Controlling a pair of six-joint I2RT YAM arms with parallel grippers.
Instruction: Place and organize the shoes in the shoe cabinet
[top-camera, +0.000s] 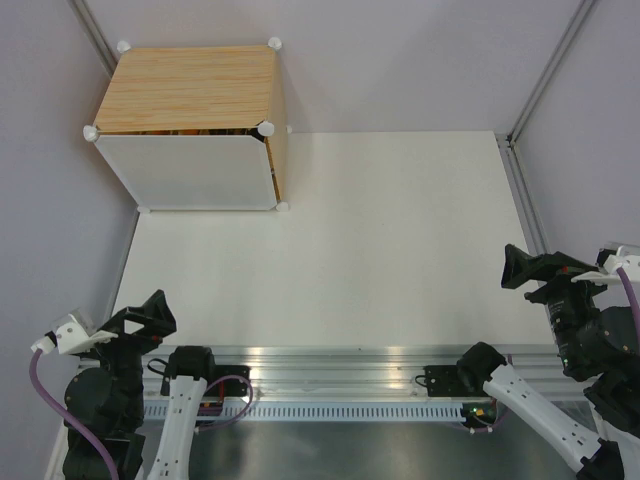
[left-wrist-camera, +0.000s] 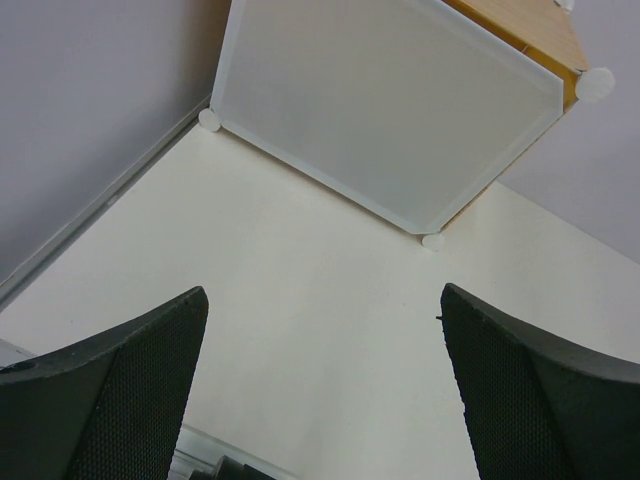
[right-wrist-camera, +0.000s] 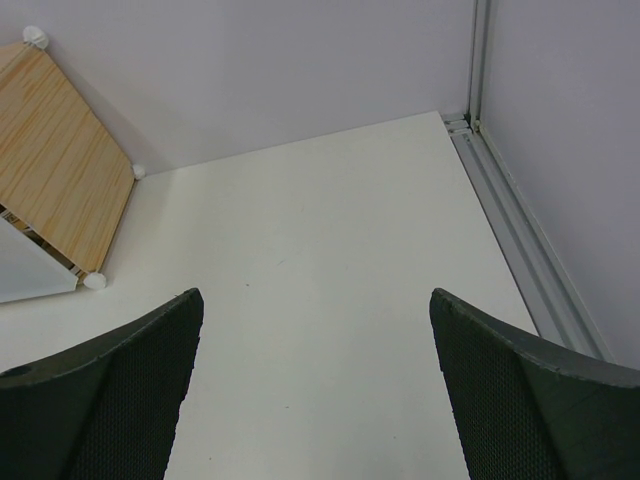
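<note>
black left pincer (left-wrist-camera: 322, 290), white links (top-camera: 535, 405), purple cables (top-camera: 40, 368)

Bright, even, sharp; soft shadows

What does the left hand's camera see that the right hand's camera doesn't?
Only the left wrist view shows the white front door of the shoe cabinet nearly whole. Only the right wrist view shows its wood-grain right side panel and the metal rail along the right edge of the table. Both share that table, the wall and an open gripper: left gripper, right gripper.
</note>
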